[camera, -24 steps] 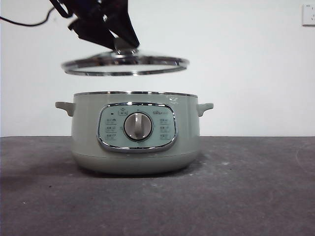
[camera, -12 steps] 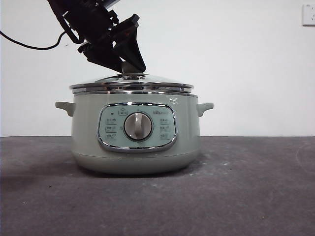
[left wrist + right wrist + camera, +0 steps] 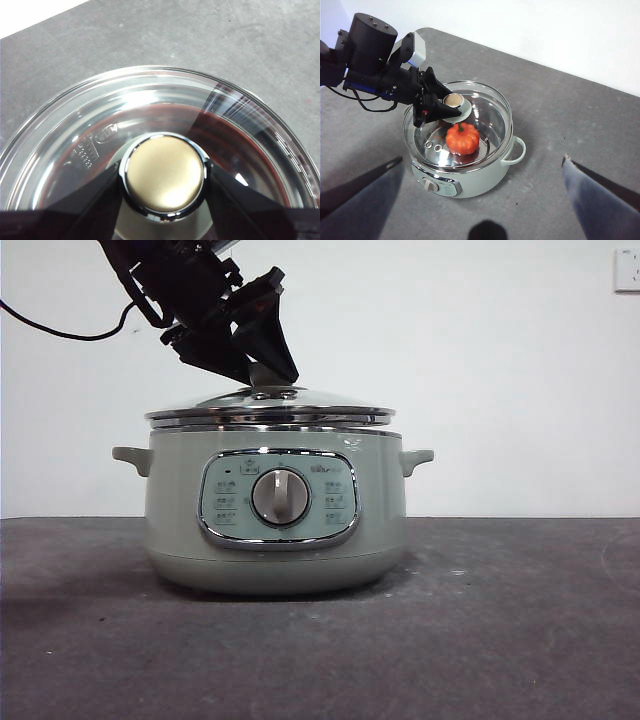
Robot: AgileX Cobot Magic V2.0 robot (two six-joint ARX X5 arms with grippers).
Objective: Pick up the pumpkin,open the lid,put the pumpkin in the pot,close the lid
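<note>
Right wrist view: orange pumpkin (image 3: 462, 139) inside pot (image 3: 485, 177), under glass lid (image 3: 490, 117); left gripper (image 3: 451, 102) clamped on knob; right gripper wide, empty.

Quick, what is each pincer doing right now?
Left pincer: shut on the sage-green knob of the round glass lid.
Right pincer: open, holding nothing, high above the table.
</note>
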